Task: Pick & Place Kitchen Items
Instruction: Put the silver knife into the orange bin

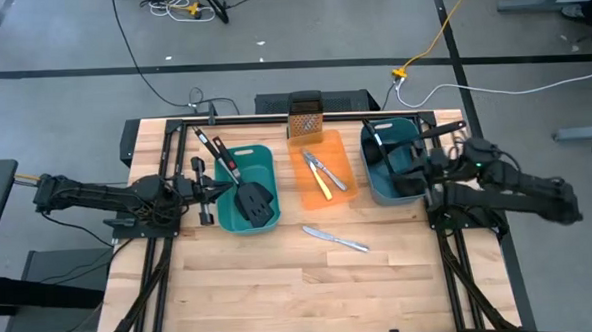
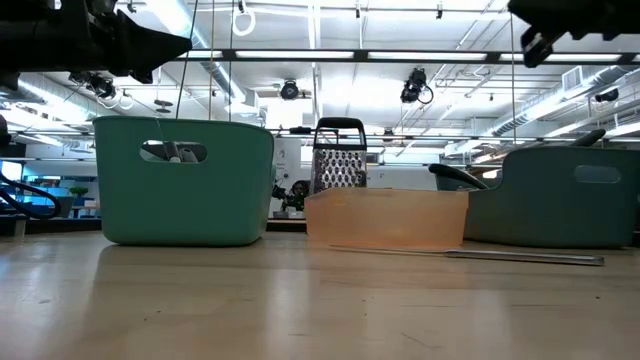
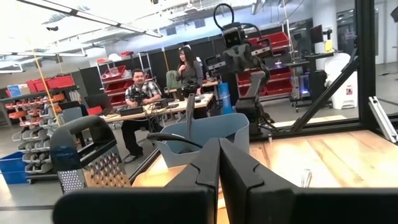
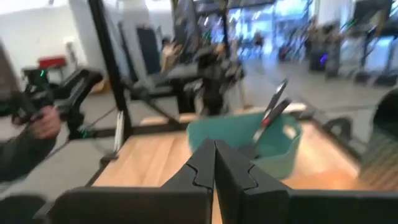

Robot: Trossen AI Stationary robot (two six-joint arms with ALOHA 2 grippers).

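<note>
Two black slotted spatulas [image 1: 239, 178] stand slanted in the left teal tub [image 1: 268, 157], their handles leaning out over its far left rim. A yellow-handled knife [image 1: 320, 179] and a silver knife [image 1: 330, 170] lie in the orange tray [image 1: 340, 142]. Another silver knife [image 1: 336, 238] lies flat on the table in front of the tray. Black ladles [image 1: 377, 142] rest in the right teal tub [image 1: 377, 182]. My left gripper [image 1: 209, 192] hovers shut beside the left tub's left wall. My right gripper [image 1: 414, 171] hovers shut by the right tub's right rim. Neither holds anything.
A brownish box grater [image 1: 305, 118] stands behind the tray at the table's far edge. A black frame [image 1: 274, 117] runs along the far edge and both sides. Bare wood lies in front of the tubs. People sit at a desk [image 3: 143, 93] in the room beyond.
</note>
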